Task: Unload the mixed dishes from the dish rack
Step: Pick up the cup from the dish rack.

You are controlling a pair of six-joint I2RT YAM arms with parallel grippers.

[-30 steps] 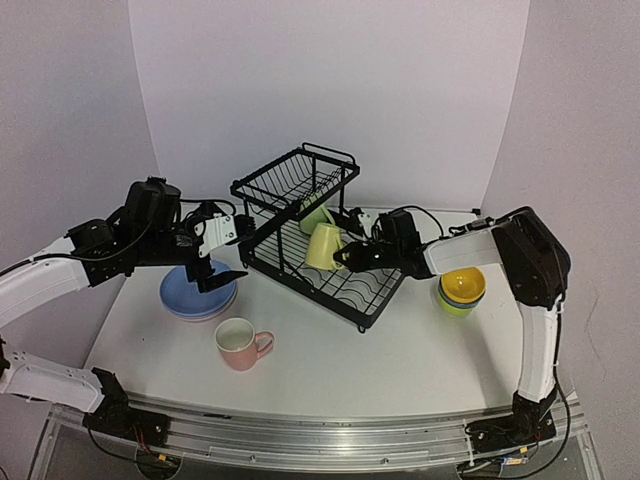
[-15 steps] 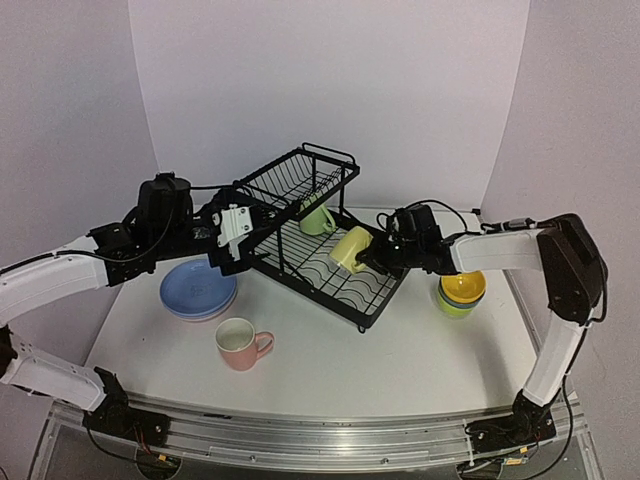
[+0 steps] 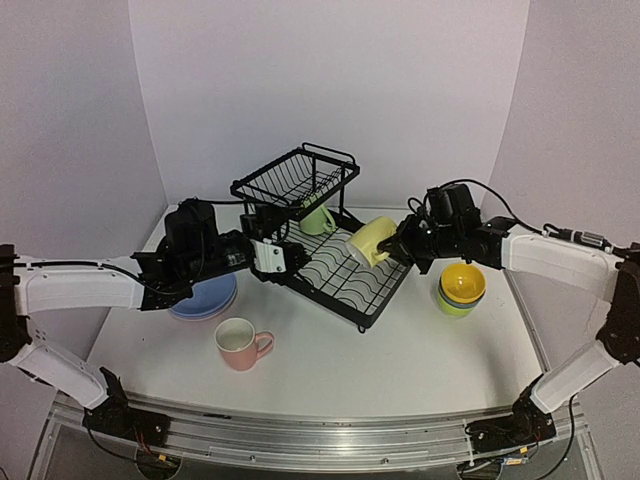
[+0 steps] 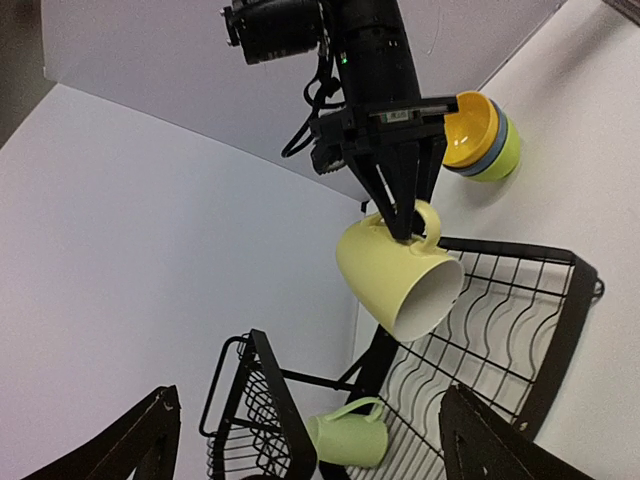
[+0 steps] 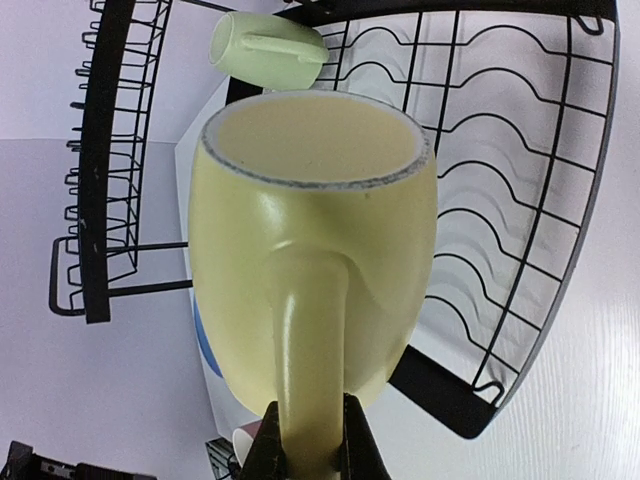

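The black wire dish rack (image 3: pixel 345 290) stands mid-table, its upper basket (image 3: pixel 296 180) bare. My right gripper (image 3: pixel 398 250) is shut on the handle of a yellow mug (image 3: pixel 372 240) and holds it tilted in the air over the right part of the lower tray. In the right wrist view the fingers (image 5: pixel 265 445) pinch that handle, with the mug (image 5: pixel 310 250) mouth pointing away. A pale-green mug (image 3: pixel 318 218) stands upside down in the lower tray under the basket. My left gripper (image 3: pixel 285 250) stands open at the rack's left front, pointing at this mug (image 4: pixel 350 440), nothing between its jaws.
A pink mug (image 3: pixel 240 343) stands upright on the table in front of the left arm. Stacked blue and lilac plates (image 3: pixel 205 300) lie left of the rack, partly under that arm. Nested yellow, blue and green bowls (image 3: pixel 462 288) sit right of the rack.
My right gripper has lifted the yellow mug up and to the right, off the lower tray. My left arm has swung right from over the plates to the rack.
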